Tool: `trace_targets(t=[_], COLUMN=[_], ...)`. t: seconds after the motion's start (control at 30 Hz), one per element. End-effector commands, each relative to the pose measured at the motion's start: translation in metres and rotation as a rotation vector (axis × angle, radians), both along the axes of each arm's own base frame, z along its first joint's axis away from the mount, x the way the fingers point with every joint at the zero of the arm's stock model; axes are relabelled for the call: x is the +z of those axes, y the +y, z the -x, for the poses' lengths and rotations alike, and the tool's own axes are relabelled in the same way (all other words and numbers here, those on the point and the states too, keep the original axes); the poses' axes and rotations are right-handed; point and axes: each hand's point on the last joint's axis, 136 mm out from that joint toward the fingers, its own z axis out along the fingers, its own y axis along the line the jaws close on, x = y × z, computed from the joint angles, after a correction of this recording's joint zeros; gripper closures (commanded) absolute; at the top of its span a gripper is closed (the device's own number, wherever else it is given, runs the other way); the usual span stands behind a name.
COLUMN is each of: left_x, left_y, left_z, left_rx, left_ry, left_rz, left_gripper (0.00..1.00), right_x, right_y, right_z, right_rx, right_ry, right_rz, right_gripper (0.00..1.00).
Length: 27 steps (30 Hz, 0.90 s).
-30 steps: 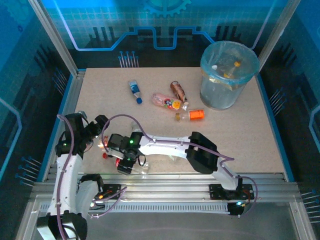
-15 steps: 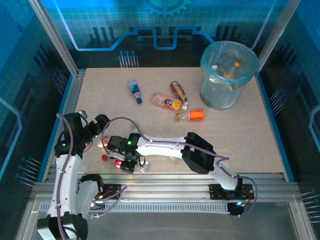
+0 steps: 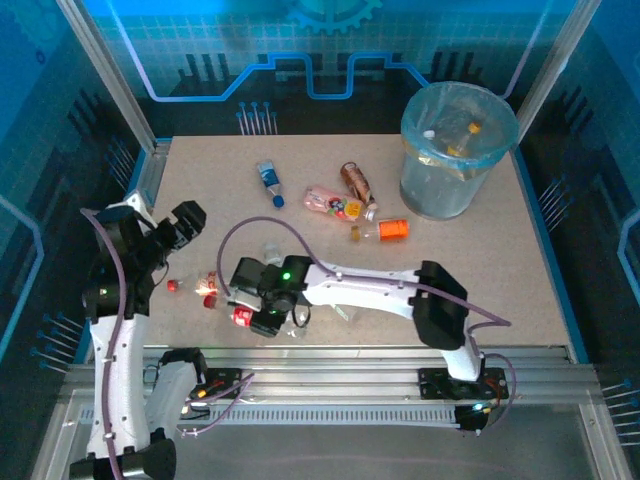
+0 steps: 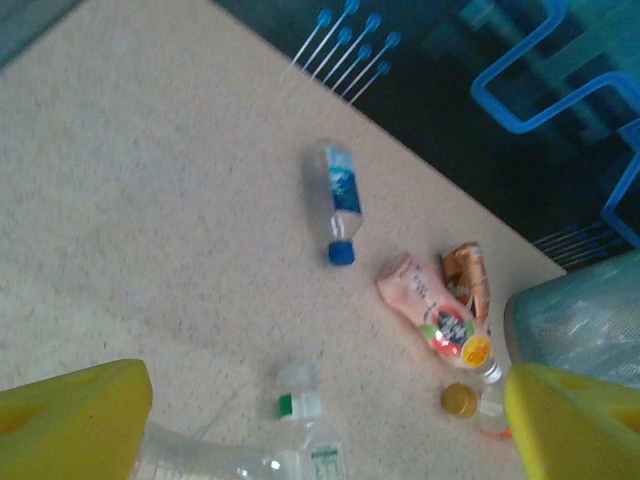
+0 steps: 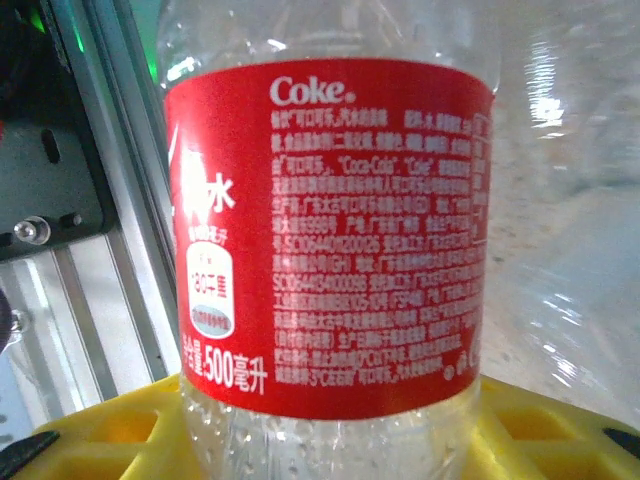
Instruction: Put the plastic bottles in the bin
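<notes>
Pickup step: the right gripper (image 3: pixel 258 318) flanked the red-labelled bottle (image 5: pixel 330 230), its hold unclear; the left gripper (image 4: pixel 320 420) gaped wide. The next move likely needed a firm lift toward the far-right bin (image 3: pixel 440 190).

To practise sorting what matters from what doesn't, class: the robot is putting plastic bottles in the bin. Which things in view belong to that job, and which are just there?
Belong to the job: bin; red-label Coke bottle; blue-label bottle; pink-label bottle; brown bottle; orange-label bottle; white-capped clear bottle.

Just surroundings: aluminium frame rails; blue backdrop panels.
</notes>
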Motion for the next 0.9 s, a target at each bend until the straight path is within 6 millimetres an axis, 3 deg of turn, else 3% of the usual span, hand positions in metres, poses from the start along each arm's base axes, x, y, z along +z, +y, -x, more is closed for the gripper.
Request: trace_targets(t=[0.0,0.2,0.33,0.4,0.57,0.67,0.77,0.87], left_x=[0.036,0.079,0.106,0.115,0.130,0.133,0.129,0.126], left_y=[0.008,0.008,-0.019,-0.047,-0.143,-0.207,-0.264,-0.308], left_z=[-0.003,-0.031,-0.060,-0.078,-0.117,-0.129,-0.135,-0.136], left_rx=[0.004,-0.013,-0.092,-0.167,-0.416,-0.590,-0.739,-0.850], left_ry=[-0.084,-0.166,-0.244,-0.258,-0.295,-0.313,-0.303,-0.300], left_rz=[-0.105,-0.093,-0.109,-0.149,-0.183,-0.197,-0.203,-0.211], left_gripper=[0.10,0.13,0.14,0.14,0.14,0.13,0.13,0.13], right_x=[0.044,0.126,0.190,0.221,0.294,0.326,0.343,0.346], right_y=[-0.017,-0.074,-0.135,-0.166,-0.231,-0.268,-0.304,-0.332], right_z=[-0.027,-0.096,-0.162,-0.191,-0.255,-0.291,-0.326,-0.355], right_rx=[-0.094,-0.282,-0.489,-0.589,-0.780,-0.885,-0.995,-1.090], right_ry=[-0.023,-0.127,-0.299,-0.385,-0.650,-0.790,-0.879,-0.939], right_rz=[-0.115,-0.299,-0.435,-0.511,-0.651,-0.652,-0.637,-0.618], right_gripper=[0.50,0.54,0.55,0.55,0.53,0.54,0.55,0.55])
